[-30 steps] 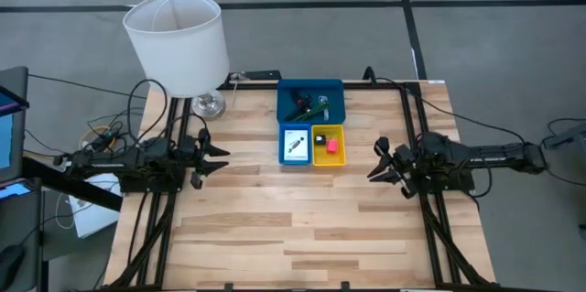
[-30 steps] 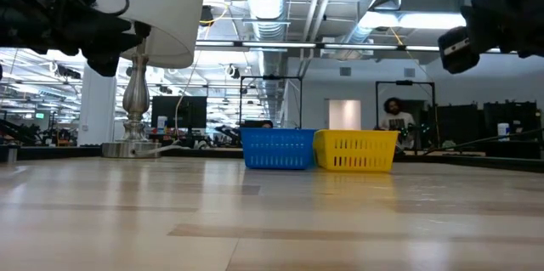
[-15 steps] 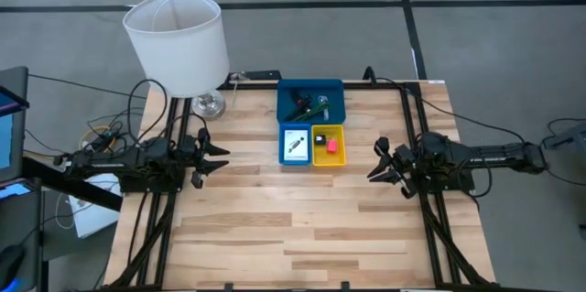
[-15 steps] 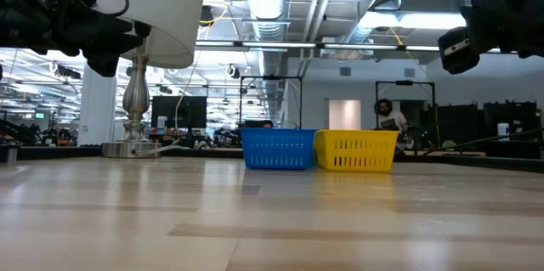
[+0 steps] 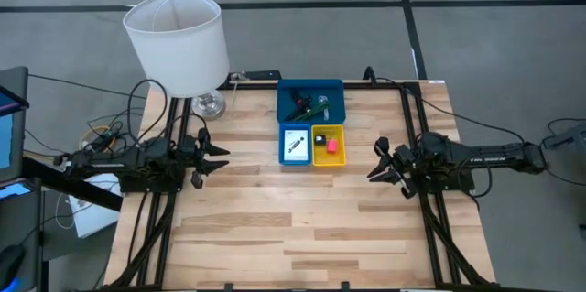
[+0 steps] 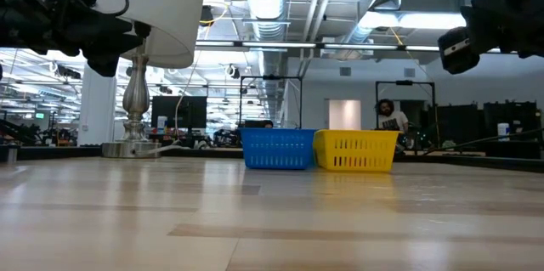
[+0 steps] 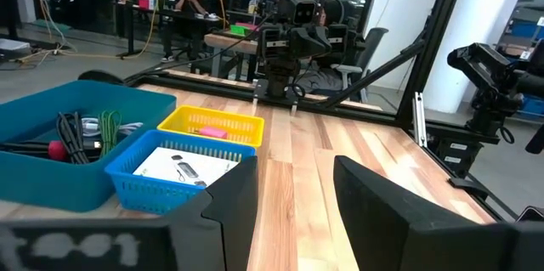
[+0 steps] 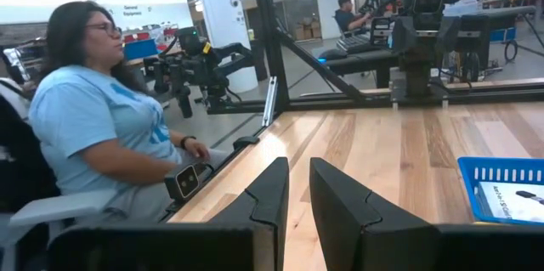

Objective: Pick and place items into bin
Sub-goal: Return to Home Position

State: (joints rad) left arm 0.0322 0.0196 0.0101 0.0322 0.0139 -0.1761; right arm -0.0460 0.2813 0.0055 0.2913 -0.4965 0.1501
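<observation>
The bin is a tray set at the table's far middle: a wide blue tray [image 5: 311,100], a small blue tray [image 5: 294,144] and a yellow tray [image 5: 329,144]. Black and green cables [image 5: 307,106] lie in the wide tray, beside a black-red piece [image 7: 58,146]. A white card [image 5: 295,143] lies in the small blue tray. A red piece [image 5: 330,146] lies in the yellow tray. My left gripper [image 5: 216,156] hovers open left of the trays. My right gripper [image 5: 378,162] hovers nearly shut to their right. Neither holds anything.
A lamp with a white shade [image 5: 176,38] stands on its silver base [image 5: 209,104] at the far left corner. Bare wooden table [image 5: 302,223] stretches toward the near edge. A person [image 8: 102,127] sits beside the table; others show far off in the room.
</observation>
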